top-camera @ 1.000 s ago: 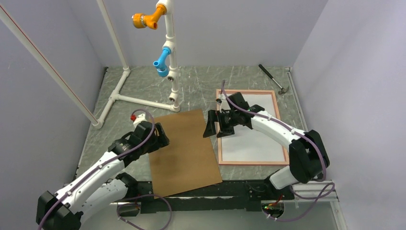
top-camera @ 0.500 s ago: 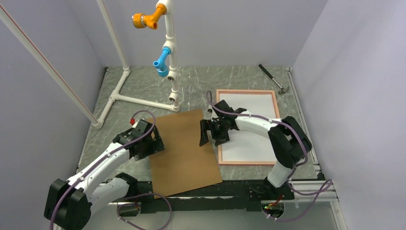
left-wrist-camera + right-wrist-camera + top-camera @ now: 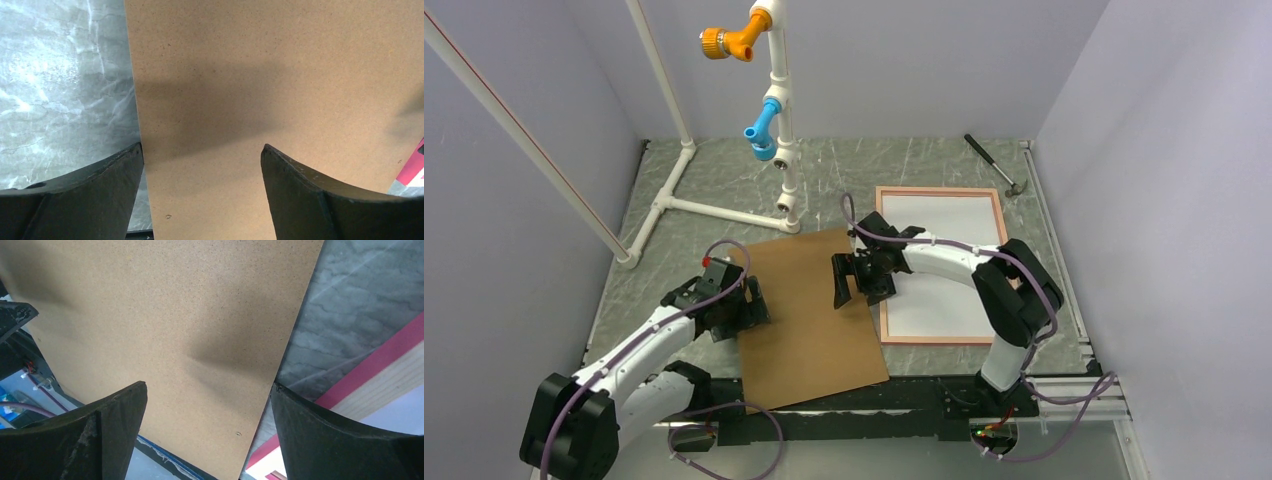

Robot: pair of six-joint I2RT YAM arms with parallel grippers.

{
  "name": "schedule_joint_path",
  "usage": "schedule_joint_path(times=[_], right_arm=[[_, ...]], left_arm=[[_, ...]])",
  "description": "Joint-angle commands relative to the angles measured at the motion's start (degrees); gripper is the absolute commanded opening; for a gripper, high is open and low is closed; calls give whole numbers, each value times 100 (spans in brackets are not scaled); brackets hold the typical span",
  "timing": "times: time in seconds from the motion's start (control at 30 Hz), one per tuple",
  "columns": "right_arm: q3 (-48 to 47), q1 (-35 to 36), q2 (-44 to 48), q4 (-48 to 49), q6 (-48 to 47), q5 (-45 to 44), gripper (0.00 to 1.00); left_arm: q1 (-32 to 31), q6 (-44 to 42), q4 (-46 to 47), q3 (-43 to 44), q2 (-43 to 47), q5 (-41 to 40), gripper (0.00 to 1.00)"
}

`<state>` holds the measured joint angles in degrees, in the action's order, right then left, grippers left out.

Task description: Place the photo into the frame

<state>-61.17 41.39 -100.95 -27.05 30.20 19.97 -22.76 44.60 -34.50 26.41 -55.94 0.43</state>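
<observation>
The frame [image 3: 939, 191] lies flat at the right of the table, a thin pink-red border. Inside it lies the photo [image 3: 946, 270], plain white side up. In the right wrist view the frame [image 3: 380, 360] shows as a pink strip with pale wood beside it. A brown hardboard panel [image 3: 809, 315] lies left of the frame. My right gripper [image 3: 852, 283] hovers open over the panel's right edge [image 3: 175, 305], nothing between its fingers. My left gripper [image 3: 742, 308] hangs open over the panel's left edge [image 3: 275, 75], also holding nothing.
A white pipe stand [image 3: 779, 130] with orange and blue fittings rises at the back left. A small hammer [image 3: 994, 163] lies at the back right. Grey walls close in on three sides. The marbled tabletop [image 3: 724, 180] shows around the panel.
My right gripper has come down over the panel's right edge. My left gripper has shifted slightly nearer along the panel's left edge. Both stayed open.
</observation>
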Motion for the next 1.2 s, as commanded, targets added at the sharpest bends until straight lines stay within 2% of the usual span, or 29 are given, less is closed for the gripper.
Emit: schedule_joint_path(times=[0.0,0.27,0.47,0.67,0.8,0.97,1.07,1.17], right_arm=[[95,58,608,450,289,546,94],[303,55,1667,447,605,871,94],[596,54,2324,96,638,606,94],[988,43,3158,-690,581,-233,95],[1277,31,3442,-1327,552,-1349,97],[1393,-90,3281,-1858,455,-2337,100],[1450,-383,3179,-1911,376,-2481,100],[1616,-925,3176,-1712,193,-2088,100]], left_arm=[[-18,-4,796,-206,183,854,87],[-104,119,1406,-285,161,1506,84],[-938,306,1598,286,-405,1148,85],[-1750,545,1990,940,-1437,910,84],[-2130,647,1729,1459,-2038,516,88],[-2165,908,1360,1335,-1880,28,95],[-2160,889,1035,1274,-1663,-117,96],[-2156,849,771,1226,-1452,-354,96]])
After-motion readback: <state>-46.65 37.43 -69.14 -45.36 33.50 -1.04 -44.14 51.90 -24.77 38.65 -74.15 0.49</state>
